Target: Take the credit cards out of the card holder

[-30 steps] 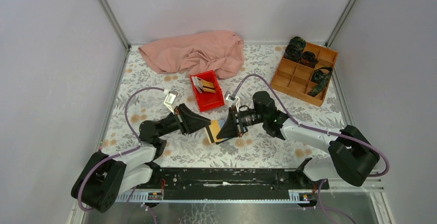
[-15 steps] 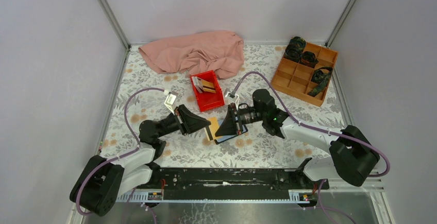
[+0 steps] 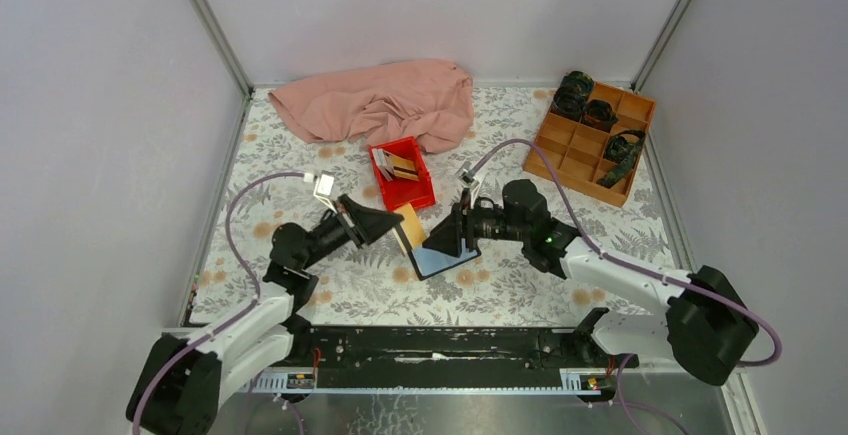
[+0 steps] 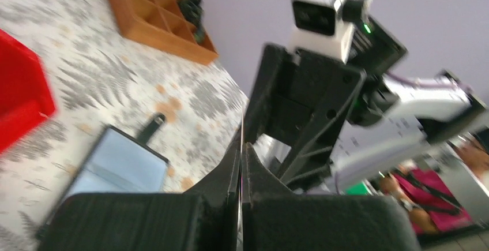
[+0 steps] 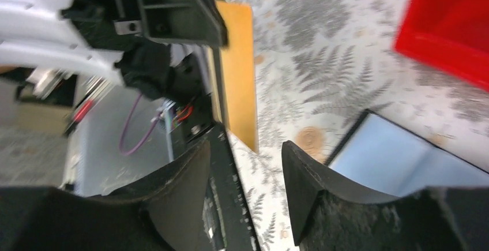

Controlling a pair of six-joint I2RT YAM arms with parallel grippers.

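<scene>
We see the left tool [image 3: 397, 227] pressed together on an orange-gold card [image 3: 409, 225]. It pinches the card by one edge and holds it off the desk [image 3: 520, 290], tilted up on its side. In the right wrist view, that card [image 5: 237, 72] hangs just beyond the right tool [image 5: 247, 147], whose fingers are spread and grip nothing. The card holder [image 3: 447, 260] lies open on the desk with its blue inside facing up. It sits just right of the held card, partly beneath the right tool. The card seems free of its pockets, though blur leaves us unsure. More cards [image 3: 398, 165] stand in the red tray [image 3: 412, 195] just beyond. A pink cloth [image 3: 375, 103] lies at the far side, and a wooden box [image 3: 575, 155] at the far right.
</scene>
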